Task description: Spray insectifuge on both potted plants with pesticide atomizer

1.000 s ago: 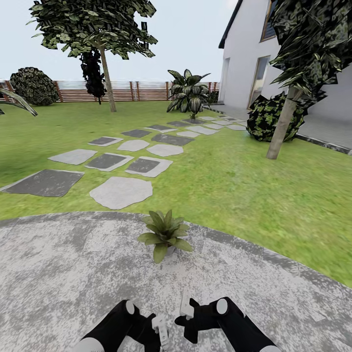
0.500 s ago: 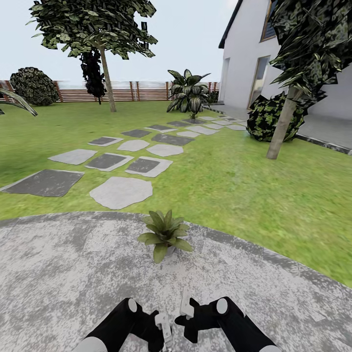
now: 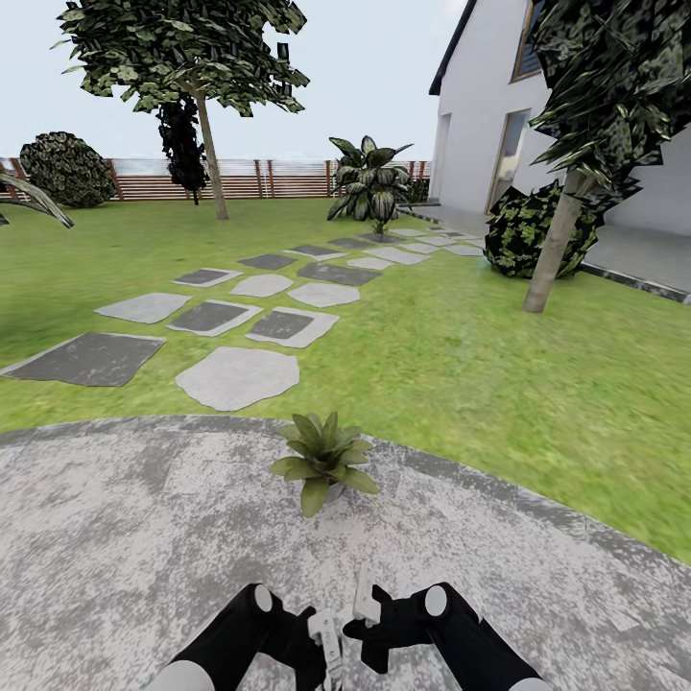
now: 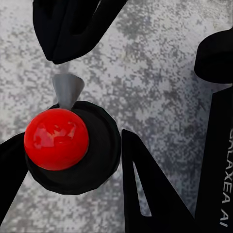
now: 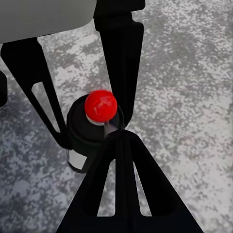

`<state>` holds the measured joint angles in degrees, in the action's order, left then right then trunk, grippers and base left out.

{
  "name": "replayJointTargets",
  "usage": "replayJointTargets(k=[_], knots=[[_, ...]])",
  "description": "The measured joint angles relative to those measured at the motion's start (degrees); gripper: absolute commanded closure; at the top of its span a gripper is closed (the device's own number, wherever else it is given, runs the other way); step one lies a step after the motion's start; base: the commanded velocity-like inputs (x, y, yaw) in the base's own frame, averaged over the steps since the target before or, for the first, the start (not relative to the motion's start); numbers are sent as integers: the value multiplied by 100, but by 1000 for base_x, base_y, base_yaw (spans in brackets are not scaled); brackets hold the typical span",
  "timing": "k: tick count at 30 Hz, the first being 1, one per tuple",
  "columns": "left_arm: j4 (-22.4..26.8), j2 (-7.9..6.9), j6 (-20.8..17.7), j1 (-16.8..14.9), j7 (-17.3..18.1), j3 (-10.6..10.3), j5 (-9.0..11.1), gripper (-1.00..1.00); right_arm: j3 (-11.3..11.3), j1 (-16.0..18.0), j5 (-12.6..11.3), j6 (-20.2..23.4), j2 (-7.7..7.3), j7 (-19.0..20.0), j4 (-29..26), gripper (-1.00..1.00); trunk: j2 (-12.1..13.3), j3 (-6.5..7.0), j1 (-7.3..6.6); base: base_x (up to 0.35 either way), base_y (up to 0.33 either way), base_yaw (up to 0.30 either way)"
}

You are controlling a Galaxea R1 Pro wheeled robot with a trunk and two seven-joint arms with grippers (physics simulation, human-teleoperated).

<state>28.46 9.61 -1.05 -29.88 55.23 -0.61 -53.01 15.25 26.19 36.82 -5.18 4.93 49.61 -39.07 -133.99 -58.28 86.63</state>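
Edging inward, the left gripper [image 3: 329, 645] now sits closer to the right gripper [image 3: 363, 603], low over the grey patio [image 3: 115, 537]. Between the left one's fingers stands the dark spray bottle [image 5: 92, 133] with its red cap. The left one's spread is wide. One potted plant [image 3: 321, 459] sits just ahead.

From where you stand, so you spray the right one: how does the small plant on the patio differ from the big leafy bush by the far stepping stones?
The potted plant is a low rosette of green pointed leaves; the leafy bush stands tall, with broad dark leaves streaked pale. The potted plant sits on the patio, close ahead; the leafy bush stands far off, by the last stepping stones. Both are green-leaved.
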Motion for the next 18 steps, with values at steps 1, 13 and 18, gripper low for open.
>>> replayJointTargets(k=[1,13,18], knots=[[0,5,0,0,-2,0,0,100,0,1,0,0,-1,0,0,100,0,0,0,0,0,0],[-8,22,15,0,4,-1,344,100,0,1,3,0,-1,0,6,100,0,0,0,0,0,0],[-17,-88,15,37,21,-51,300,100,0,5,3,0,-1,0,0,100,0,0,0,0,0,0]])
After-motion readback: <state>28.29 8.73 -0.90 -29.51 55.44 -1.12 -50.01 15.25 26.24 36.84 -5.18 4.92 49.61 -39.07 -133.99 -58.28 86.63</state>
